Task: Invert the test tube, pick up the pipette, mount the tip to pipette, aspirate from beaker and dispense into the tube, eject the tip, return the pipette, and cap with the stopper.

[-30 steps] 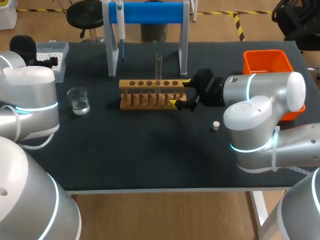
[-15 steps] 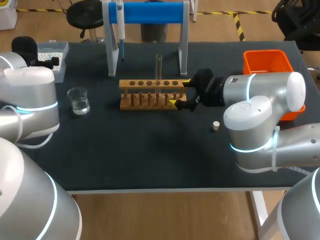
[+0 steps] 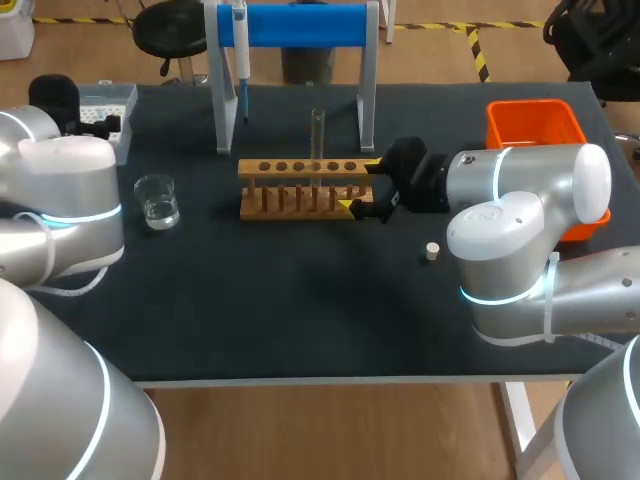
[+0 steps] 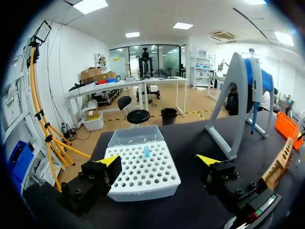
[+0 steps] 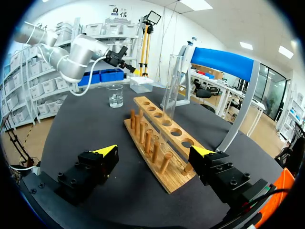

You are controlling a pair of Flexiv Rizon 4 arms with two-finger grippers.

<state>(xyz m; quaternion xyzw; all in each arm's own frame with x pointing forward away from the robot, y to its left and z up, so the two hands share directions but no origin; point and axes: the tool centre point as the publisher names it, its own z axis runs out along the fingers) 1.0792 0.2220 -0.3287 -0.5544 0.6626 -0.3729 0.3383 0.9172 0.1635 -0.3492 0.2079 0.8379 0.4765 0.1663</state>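
left gripper (image 4: 158,161): released, fingers spread wide, hanging at the table's far left corner with the white tip box (image 4: 143,164) ahead of and between them; whether either finger touches the box cannot be told. one blue tip (image 4: 147,151) stands in the box's grid, and a clear lid lies at its far side. beaker (image 3: 157,200): upright on the dark table (image 3: 300,310), just right of the left arm, holding clear liquid. pipette (image 3: 241,45): hanging upright at the left end of the blue-barred stand (image 3: 300,25) at the table's rear. rack (image 3: 300,190): wooden, in front of the stand near mid-table. tube (image 3: 318,135): glass, upright in one of the rack's holes, right of the rack's middle. right gripper (image 3: 360,186): released, coming in from the right, with the rack's right end between its spread fingers, one behind and one in front; the wrist view shows a gap only at the front one. stopper (image 3: 432,251): small, pale, alone on the table right of the rack, near the right arm. orange bin (image 3: 535,125): at the far right edge.
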